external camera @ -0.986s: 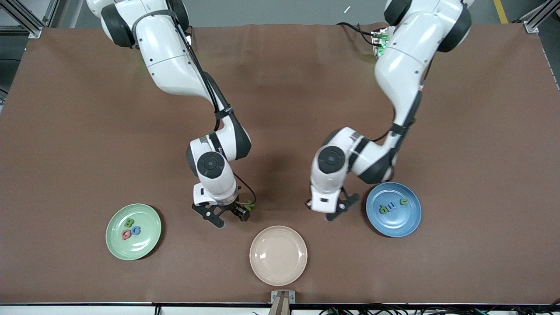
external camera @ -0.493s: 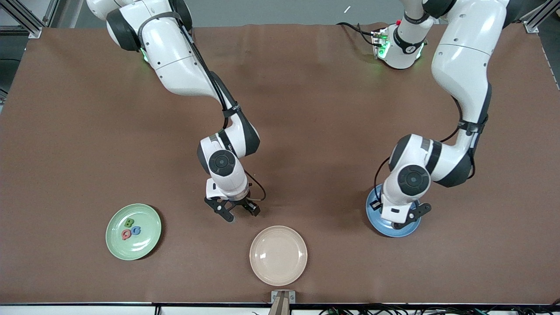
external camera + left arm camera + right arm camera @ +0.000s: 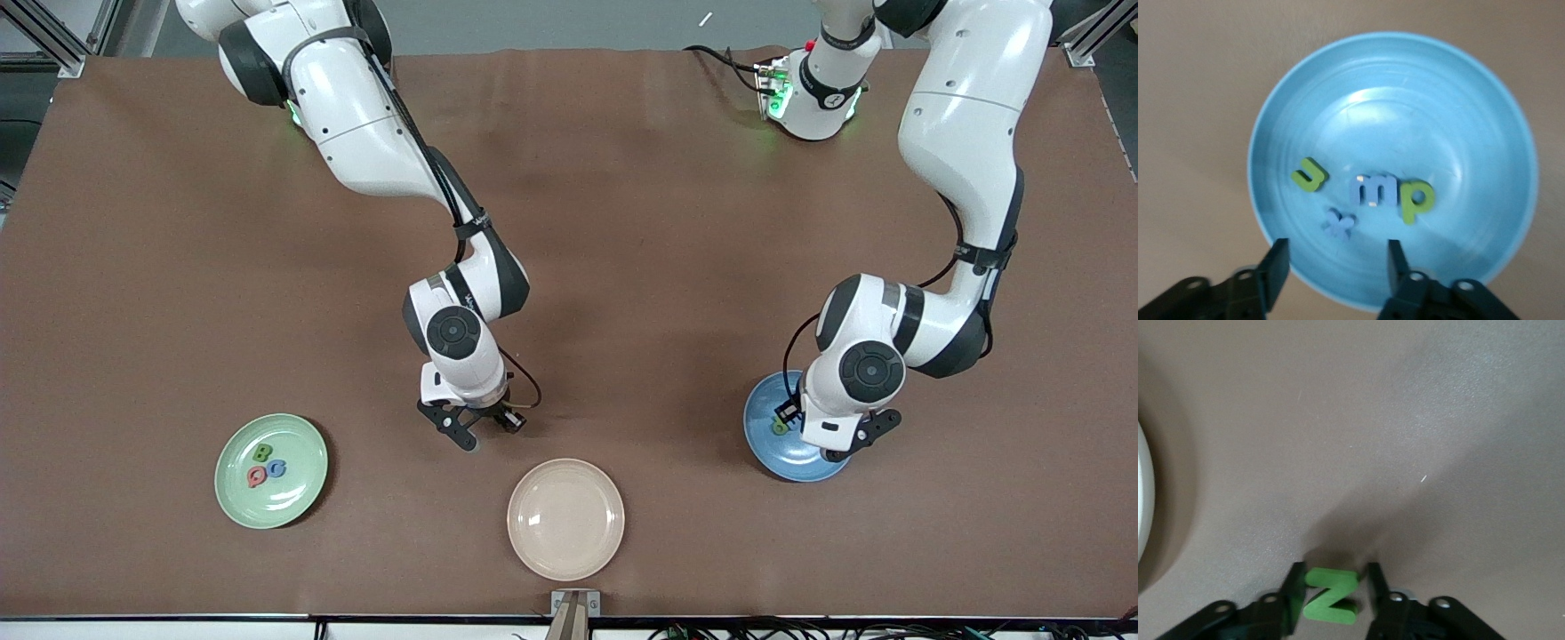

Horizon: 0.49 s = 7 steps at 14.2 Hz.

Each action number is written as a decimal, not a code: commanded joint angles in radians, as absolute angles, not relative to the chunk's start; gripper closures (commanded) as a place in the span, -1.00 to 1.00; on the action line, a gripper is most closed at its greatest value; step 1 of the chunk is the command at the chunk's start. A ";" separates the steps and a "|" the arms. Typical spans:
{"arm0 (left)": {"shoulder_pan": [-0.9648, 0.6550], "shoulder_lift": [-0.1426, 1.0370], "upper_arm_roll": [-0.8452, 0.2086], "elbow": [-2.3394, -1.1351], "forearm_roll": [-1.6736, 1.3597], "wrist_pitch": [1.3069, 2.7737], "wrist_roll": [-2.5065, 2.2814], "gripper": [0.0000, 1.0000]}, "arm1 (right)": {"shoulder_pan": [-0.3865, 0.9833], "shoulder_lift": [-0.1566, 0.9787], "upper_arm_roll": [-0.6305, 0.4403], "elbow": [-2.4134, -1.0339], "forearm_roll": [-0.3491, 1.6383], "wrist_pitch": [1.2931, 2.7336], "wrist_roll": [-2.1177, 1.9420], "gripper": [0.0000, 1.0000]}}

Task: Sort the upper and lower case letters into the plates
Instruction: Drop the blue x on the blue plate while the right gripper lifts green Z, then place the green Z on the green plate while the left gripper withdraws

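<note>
The blue plate lies toward the left arm's end of the table. In the left wrist view the plate holds a green u, a blue m, a green p and a blue x. My left gripper hangs over it, open and empty. The pale green plate lies toward the right arm's end with three capital letters in it. My right gripper is low at the table, its jaws open and straddling a green Z.
An empty cream-beige plate lies between the two plates, nearer the front camera than my right gripper; its rim shows in the right wrist view. A green-lit box with cables sits by the left arm's base.
My left gripper moved from the bare table beside the blue plate to over that plate. My right gripper shifted a little toward the left arm's end, onto the green letter.
</note>
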<state>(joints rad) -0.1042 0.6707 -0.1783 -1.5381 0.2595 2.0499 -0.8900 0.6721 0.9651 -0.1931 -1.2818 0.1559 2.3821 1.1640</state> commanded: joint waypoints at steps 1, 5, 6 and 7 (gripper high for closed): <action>-0.106 0.507 -0.179 -1.546 0.253 1.936 -0.778 -1.00 | 0.655 0.980 -0.187 -1.255 0.167 2.373 1.166 0.85; -0.091 0.310 -0.173 -1.540 0.250 1.855 -0.739 -1.00 | 0.597 0.947 -0.189 -1.177 0.166 2.188 1.070 0.94; -0.087 0.281 -0.175 -1.519 0.241 1.835 -0.726 -1.00 | 0.571 0.930 -0.190 -1.164 0.164 2.125 1.008 0.94; -0.089 0.249 -0.175 -1.503 0.239 1.786 -0.701 -1.00 | 0.545 0.910 -0.193 -1.161 0.163 2.073 0.933 0.94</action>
<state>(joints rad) -0.0946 0.3136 -0.1768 -1.5025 0.2580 1.8431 -0.7452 0.6017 0.9551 -0.2042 -1.1731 0.1559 2.1668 1.0501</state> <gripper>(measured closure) 0.000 0.656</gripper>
